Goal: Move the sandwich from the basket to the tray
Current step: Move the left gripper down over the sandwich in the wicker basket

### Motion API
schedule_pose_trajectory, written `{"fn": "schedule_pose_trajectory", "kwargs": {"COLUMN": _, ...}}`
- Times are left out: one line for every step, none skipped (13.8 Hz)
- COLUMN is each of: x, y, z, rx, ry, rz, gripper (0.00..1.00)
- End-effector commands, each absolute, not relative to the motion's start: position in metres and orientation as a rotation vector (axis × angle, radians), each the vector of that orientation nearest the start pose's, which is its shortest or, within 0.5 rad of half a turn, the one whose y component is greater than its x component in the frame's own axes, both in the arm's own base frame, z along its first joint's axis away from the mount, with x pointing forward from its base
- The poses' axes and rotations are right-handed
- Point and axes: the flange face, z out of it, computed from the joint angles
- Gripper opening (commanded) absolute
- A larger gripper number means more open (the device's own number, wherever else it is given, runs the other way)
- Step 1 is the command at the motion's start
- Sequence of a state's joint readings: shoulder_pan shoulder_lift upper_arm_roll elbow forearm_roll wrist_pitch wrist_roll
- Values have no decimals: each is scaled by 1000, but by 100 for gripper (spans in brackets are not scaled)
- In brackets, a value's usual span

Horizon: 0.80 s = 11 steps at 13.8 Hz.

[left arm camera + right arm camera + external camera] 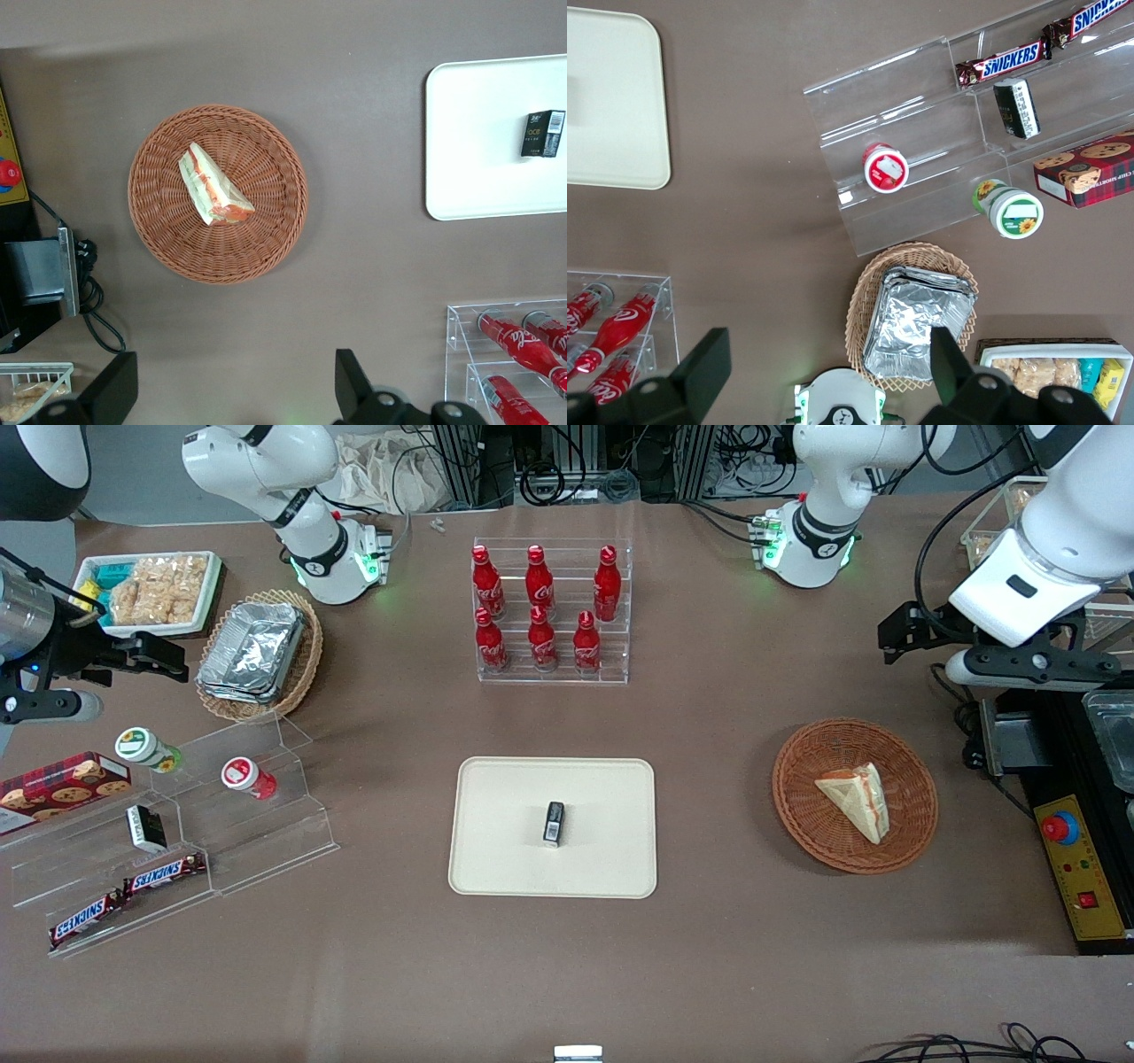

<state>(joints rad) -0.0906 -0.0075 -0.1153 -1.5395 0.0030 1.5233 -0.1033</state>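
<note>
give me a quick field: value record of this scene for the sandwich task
sandwich: lying in the basket, wrapped, not gripped
basket: on the table toward the working arm's end
tray: on the table between the basket and the snack shelves, holds a small black box
gripper: open, high above the table, beside the basket, holding nothing
bottle rack: six red bottles, farther from the front camera than the tray
task status: sandwich not yet picked up

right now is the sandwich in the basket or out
In: the sandwich lies inside the basket. The open hand is above the table, holding nothing.
</note>
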Motion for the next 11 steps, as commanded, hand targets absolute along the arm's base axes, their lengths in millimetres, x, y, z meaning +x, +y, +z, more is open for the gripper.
{"fn": "schedule_pose_trajectory", "kwargs": {"x": 537, "y": -109, "z": 646, "rx": -3121, "ry": 157, "rz": 44, "gripper": 100}}
{"fn": "schedule_pose_trajectory", "kwargs": {"x": 538, "y": -106, "z": 645, "rx": -3120, "ry": 156, "rz": 49, "gripper": 100}}
{"fn": "schedule_pose_trajectory", "kwargs": {"x": 539, "y": -104, "z": 642, "rx": -3118, "ry": 144, "rz": 56, "gripper": 100}}
{"fn": "schedule_pose_trajectory", "kwargs": {"x": 540, "y": -101, "z": 635, "rx": -3113, "ry": 118, "rz": 81, "gripper": 100}}
{"fn": "schedule_pose_trajectory", "kwargs": {"x": 546, "y": -81, "z": 624, "rx": -3120, "ry": -26, "rz": 116, "gripper": 100}}
{"fn": "schedule_pose_trajectory", "kwargs": {"x": 554, "y": -72, "z": 608, "rx": -3140, "ry": -189, "rz": 172, "gripper": 100}}
{"fn": "schedule_pose_trajectory", "kwargs": {"x": 559, "y": -68, "z": 592, "rx": -3134, "ry": -239, "rz": 211, "gripper": 100}}
{"fn": "schedule_pose_trajectory", "kwargs": {"x": 566, "y": -61, "z": 569, "rx": -3122, "ry": -279, "rz": 243, "gripper": 100}}
{"fn": "schedule_pose_trajectory", "kwargs": {"x": 570, "y": -58, "z": 545, "rx": -3116, "ry": -315, "rz": 243, "gripper": 100}}
{"fn": "schedule_pose_trajectory", "kwargs": {"x": 573, "y": -57, "z": 523, "rx": -3110, "ry": -404, "rz": 188, "gripper": 100}}
{"fn": "schedule_pose_trajectory", "kwargs": {"x": 574, "y": -56, "z": 498, "rx": -3093, "ry": -499, "rz": 157, "gripper": 100}}
